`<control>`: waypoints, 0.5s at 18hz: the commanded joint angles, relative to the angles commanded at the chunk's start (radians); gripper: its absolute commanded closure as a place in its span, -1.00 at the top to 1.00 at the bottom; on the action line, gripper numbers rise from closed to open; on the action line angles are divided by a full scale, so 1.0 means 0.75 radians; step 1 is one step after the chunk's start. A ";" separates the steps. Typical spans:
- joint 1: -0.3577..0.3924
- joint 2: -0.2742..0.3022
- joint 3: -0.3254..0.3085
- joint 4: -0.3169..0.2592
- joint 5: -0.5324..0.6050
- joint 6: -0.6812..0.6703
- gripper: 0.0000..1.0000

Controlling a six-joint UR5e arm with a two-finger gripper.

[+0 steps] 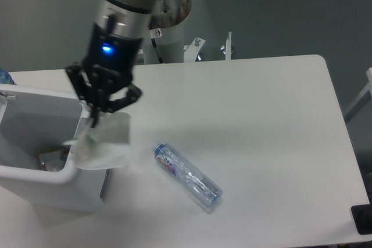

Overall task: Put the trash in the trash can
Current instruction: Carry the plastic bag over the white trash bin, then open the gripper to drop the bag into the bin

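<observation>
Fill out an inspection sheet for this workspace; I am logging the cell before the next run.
Surface: white table, bare apart from the items below.
Job's things: crumpled white wrapper hanging from the gripper over the right rim of the trash can; clear water bottle lying on its side on the table, blue cap towards the bin.
Clutter: some crumpled trash already inside the bin.
Grippers: gripper shut on the wrapper, blue light lit.
Cables: a thin cable on the arm's pedestal.
Surroundings: grey floor, metal brackets behind the table.
</observation>
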 joint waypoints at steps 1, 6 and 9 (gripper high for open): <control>-0.014 0.000 0.000 0.002 0.000 0.002 -0.82; -0.053 -0.002 -0.004 0.029 0.000 0.012 -0.15; -0.064 -0.002 -0.006 0.084 0.000 0.008 1.00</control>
